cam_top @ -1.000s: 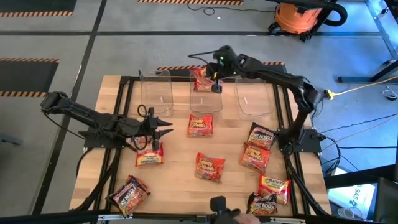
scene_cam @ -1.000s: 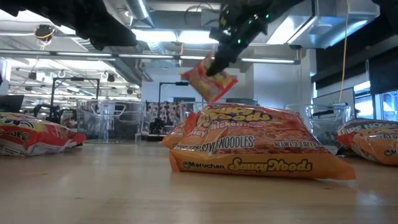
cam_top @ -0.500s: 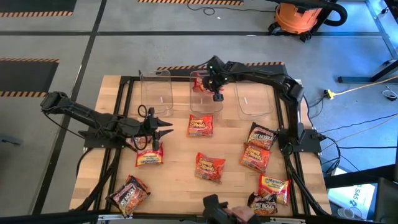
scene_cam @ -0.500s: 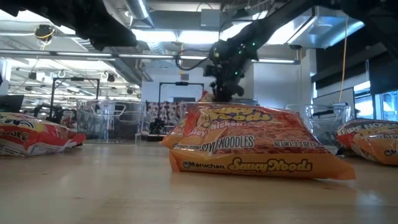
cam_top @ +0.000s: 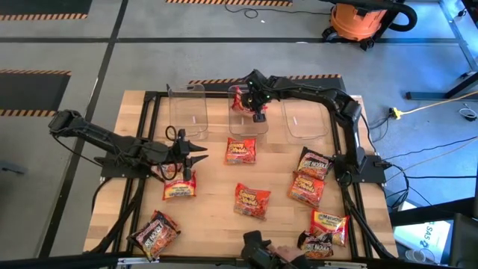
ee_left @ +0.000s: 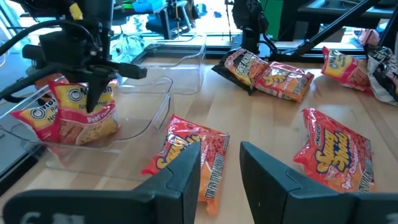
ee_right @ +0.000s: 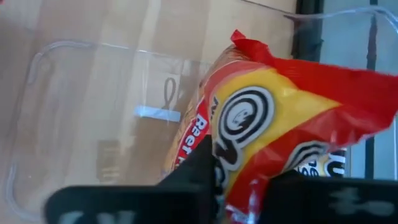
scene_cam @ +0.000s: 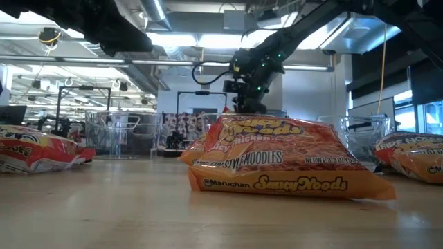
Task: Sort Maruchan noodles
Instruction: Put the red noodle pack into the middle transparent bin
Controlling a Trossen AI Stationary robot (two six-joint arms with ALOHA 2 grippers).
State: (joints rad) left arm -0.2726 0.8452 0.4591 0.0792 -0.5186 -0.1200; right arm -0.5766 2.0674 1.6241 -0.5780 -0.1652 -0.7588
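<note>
My right gripper (cam_top: 258, 109) reaches from the far right over the middle clear bin (cam_top: 246, 119) and has just begun to open around a red and yellow Maruchan packet (cam_top: 240, 98), which stands inside that bin (ee_left: 74, 115). My left gripper (cam_top: 196, 153) waits open at the table's left. Its fingers (ee_left: 186, 168) hover above and just short of an orange-red packet (ee_left: 186, 152). Other packets lie flat on the table: orange-red ones (cam_top: 240, 150) (cam_top: 252, 200) (cam_top: 180, 185) and dark ones (cam_top: 155, 233) (cam_top: 314, 162). My right gripper has the packet's upper sealed end (ee_right: 249, 177) between its two fingers, from above and pointing down (ee_left: 93, 87). The packet hangs roughly upright below the fingers inside the middle bin, its lower end (ee_left: 84, 134) down by the bin's floor.
Empty clear bins stand left (cam_top: 188, 110) and right (cam_top: 306, 116) of the middle one along the far edge. More packets crowd the near right corner (cam_top: 329, 224) (cam_top: 306, 188) (cam_top: 314, 245). A dark object with a person's hand shows at the near edge (cam_top: 261, 252).
My right gripper has moved down, carrying the red packet from above the bins into the middle bin, and has just begun to open around it. The packet has gone from hanging tilted in the air to standing inside the bin. The hand at the near edge has shifted slightly.
</note>
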